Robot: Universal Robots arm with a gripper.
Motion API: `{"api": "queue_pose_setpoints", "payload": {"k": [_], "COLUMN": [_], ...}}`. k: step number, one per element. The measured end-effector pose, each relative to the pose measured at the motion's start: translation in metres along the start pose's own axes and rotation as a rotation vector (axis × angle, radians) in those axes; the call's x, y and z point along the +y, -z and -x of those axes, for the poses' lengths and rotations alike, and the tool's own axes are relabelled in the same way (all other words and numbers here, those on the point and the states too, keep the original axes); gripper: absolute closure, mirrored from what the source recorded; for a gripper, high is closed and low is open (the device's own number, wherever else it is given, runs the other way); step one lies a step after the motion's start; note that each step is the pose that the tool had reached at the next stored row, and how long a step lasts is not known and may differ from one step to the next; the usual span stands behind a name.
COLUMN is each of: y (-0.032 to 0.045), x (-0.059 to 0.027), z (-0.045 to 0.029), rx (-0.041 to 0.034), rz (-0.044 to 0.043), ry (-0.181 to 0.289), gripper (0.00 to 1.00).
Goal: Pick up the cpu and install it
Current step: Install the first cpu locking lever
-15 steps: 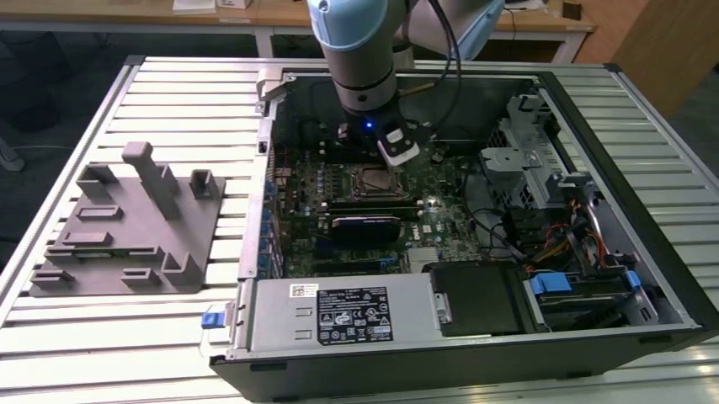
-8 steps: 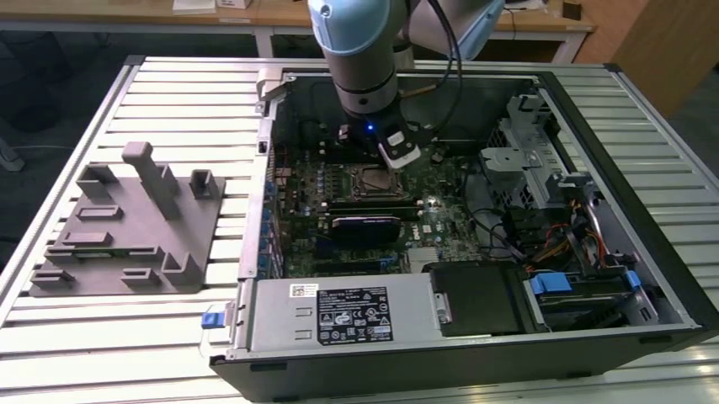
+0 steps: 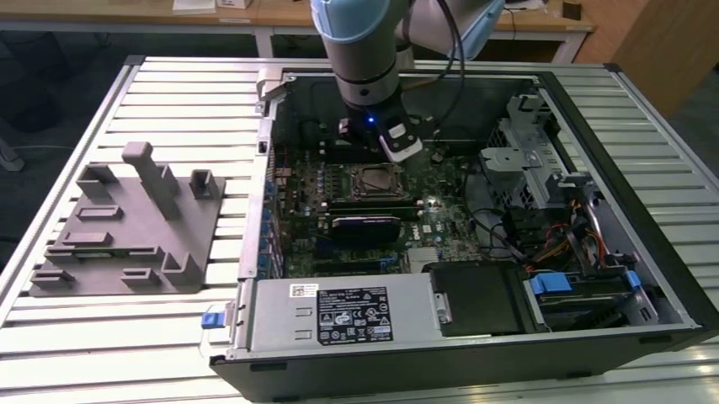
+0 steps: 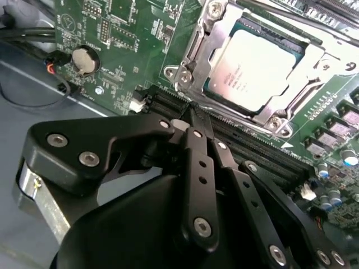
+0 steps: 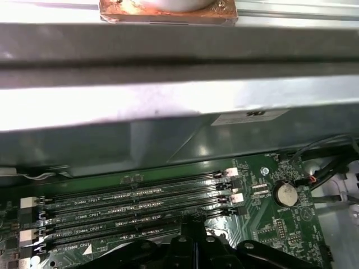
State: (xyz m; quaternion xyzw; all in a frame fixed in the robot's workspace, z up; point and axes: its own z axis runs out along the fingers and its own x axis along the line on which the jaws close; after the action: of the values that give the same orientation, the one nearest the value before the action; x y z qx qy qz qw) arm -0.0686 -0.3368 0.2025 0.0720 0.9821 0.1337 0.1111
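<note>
Cpu: the cpu (image 4: 257, 70), pale silvery square, is lying flat inside the socket frame (image 4: 193, 53) on the green motherboard (image 4: 120, 33); it is already sitting seated in the socket, with nothing gripping it. In the exterior view the socket (image 3: 371, 179) is showing near the middle of the board.

Gripper: the gripper (image 4: 190, 115) is hanging over the memory slots (image 4: 252, 151) just beside the socket, and its black fingers are pressing together to a single closed tip, pinching nothing. In the first wrist view the same tip (image 5: 193, 224) is hovering over the row of long black slots (image 5: 140, 204). Whether the tip is touching the slots cannot be told.

Arm: in the exterior view the arm (image 3: 359, 50) is reaching down into the open computer case (image 3: 629, 252), with the gripper (image 3: 388, 143) sitting just beyond the socket, toward the far side of the case.

Coin battery: a round silver cell (image 4: 85, 59) is sitting on the board, well apart from the cpu; it is also showing in the first wrist view (image 5: 285, 193).

Tray: a grey plastic tray (image 3: 124, 227) with upright posts is resting on the slatted table (image 3: 168, 84), at the exterior view's left of the case.

Power supply: a grey box with a label (image 3: 337, 316) is occupying the near corner of the case.
</note>
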Motion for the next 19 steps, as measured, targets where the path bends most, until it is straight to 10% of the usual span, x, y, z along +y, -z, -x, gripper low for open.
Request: {"api": "queue_pose_setpoints", "payload": {"k": [19], "y": [0.0246], "x": [0.0073], "z": [0.0054], "rx": [0.0], "rz": [0.0], "ry": [0.0], "gripper": [0.89]}}
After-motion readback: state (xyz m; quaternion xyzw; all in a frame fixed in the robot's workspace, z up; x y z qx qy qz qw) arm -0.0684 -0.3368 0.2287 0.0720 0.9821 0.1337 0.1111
